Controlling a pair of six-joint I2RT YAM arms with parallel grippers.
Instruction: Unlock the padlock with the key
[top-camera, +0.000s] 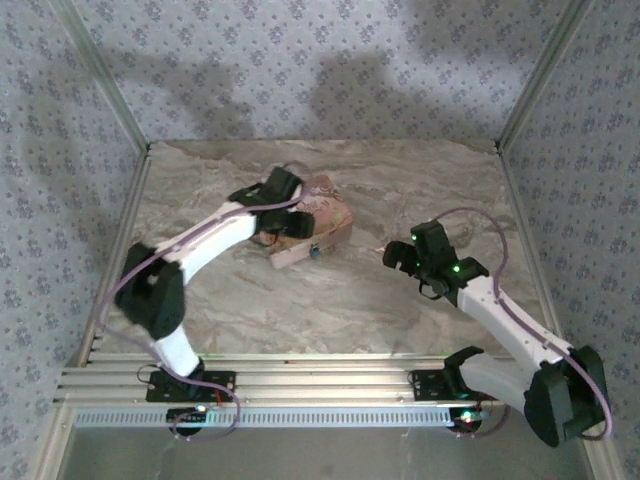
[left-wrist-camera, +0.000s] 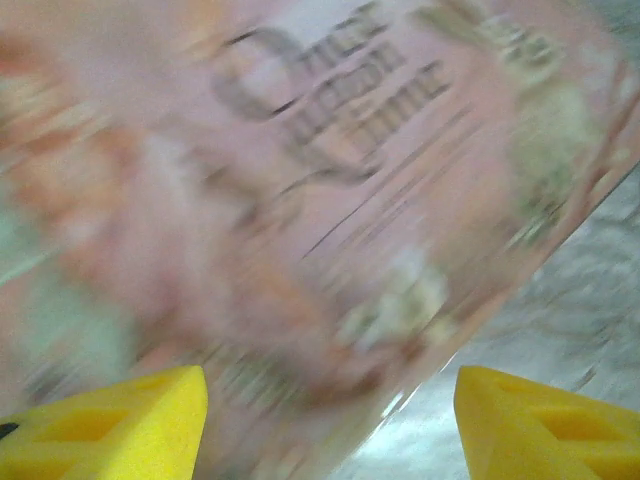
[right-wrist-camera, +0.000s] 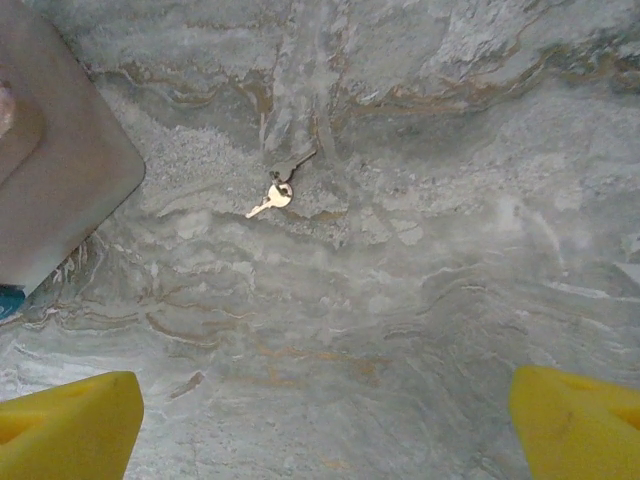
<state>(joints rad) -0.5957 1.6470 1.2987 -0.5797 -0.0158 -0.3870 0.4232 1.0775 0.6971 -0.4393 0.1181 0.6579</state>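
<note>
While the left end effector (left-wrist-camera: 330, 400) hangs over the far left end of the pink floral box (top-camera: 322, 212), its yellow fingers (left-wrist-camera: 110, 425) stand well apart at the lower corners of the left wrist view and close on nothing. The box's printed lid runs beneath them, its edge crossing from upper right to lower centre; the right-hand finger sits over bare table (right-wrist-camera: 400, 300). Whether either finger touches the box cannot be told, since motion blur smears the whole lid and leaves its lettering blurred but readable. The right end effector (right-wrist-camera: 320, 400) is spread wide and holds nothing, its yellow fingers (right-wrist-camera: 70, 425) at the bottom corners of the right wrist view with marbled table between them. The key (right-wrist-camera: 272, 195) lies flat on the table ahead of that end effector, apart from both fingers; it is brass-coloured, with a darker piece joined at its head that is too small to identify. The padlock (top-camera: 314, 250) sits at the near side of the box, touching or just beside it, a small blue-teal spot in the top view whose silvery part cannot be resolved. From the right wrist it appears as a teal sliver cut off by the left edge, below the rounded corner of the box, itself cropped. Key and padlock lie apart.
</note>
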